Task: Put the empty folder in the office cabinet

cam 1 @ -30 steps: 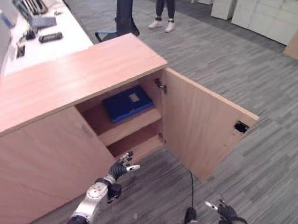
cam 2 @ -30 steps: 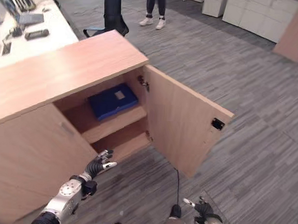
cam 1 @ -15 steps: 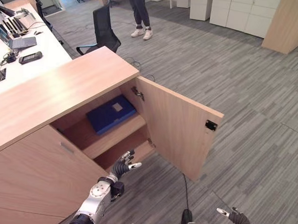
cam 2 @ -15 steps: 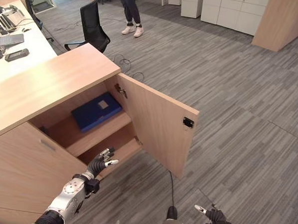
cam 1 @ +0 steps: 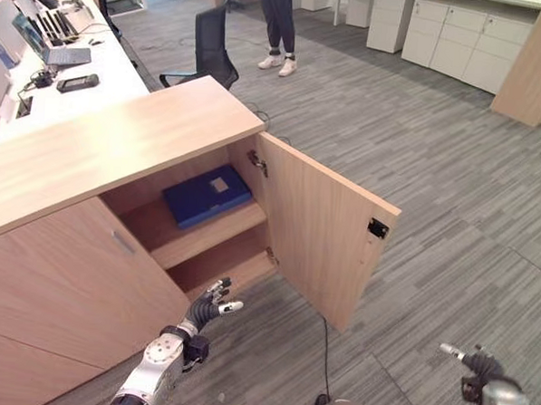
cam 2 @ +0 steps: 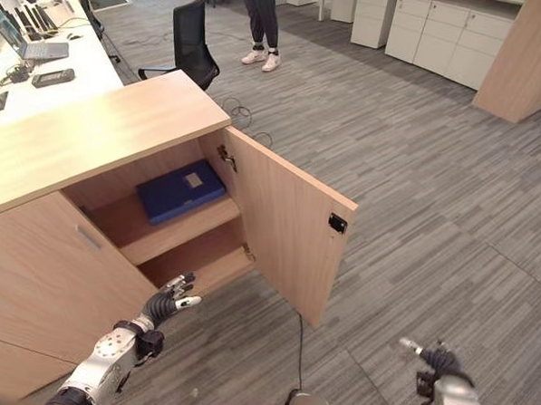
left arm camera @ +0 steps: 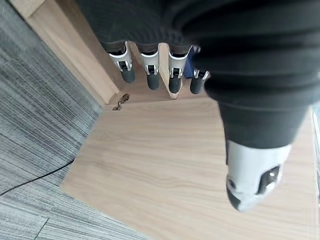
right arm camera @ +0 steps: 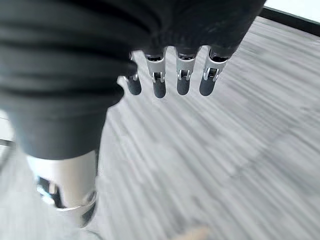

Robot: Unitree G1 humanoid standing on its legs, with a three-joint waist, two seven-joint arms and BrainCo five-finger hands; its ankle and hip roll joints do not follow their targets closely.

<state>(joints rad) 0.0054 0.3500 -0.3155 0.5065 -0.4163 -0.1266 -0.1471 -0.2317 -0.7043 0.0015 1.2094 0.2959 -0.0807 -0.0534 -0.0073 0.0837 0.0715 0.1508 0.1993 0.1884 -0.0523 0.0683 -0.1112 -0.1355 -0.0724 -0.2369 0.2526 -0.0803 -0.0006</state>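
A blue folder (cam 1: 207,195) lies flat on the upper shelf of the light wooden office cabinet (cam 1: 119,149). The cabinet's right door (cam 1: 323,237) stands wide open. My left hand (cam 1: 208,306) hovers low above the carpet, just in front of the lower shelf, fingers (left arm camera: 150,70) straight and empty. In the left wrist view, the door's wood panel (left arm camera: 165,160) lies past those fingers. My right hand (cam 1: 481,368) hangs over the carpet well right of the door. Its fingers (right arm camera: 182,77) are straight and hold nothing.
A white desk (cam 1: 50,78) with a laptop and a phone stands behind the cabinet. A black office chair (cam 1: 211,45) and a standing person's legs (cam 1: 281,26) are beyond it. White drawer units (cam 1: 447,35) and a wooden panel (cam 1: 536,67) line the far right.
The camera has shifted, so the whole scene sits differently. My left hand stays low before the cabinet opening. My right hand shows a little higher and further right over the carpet.
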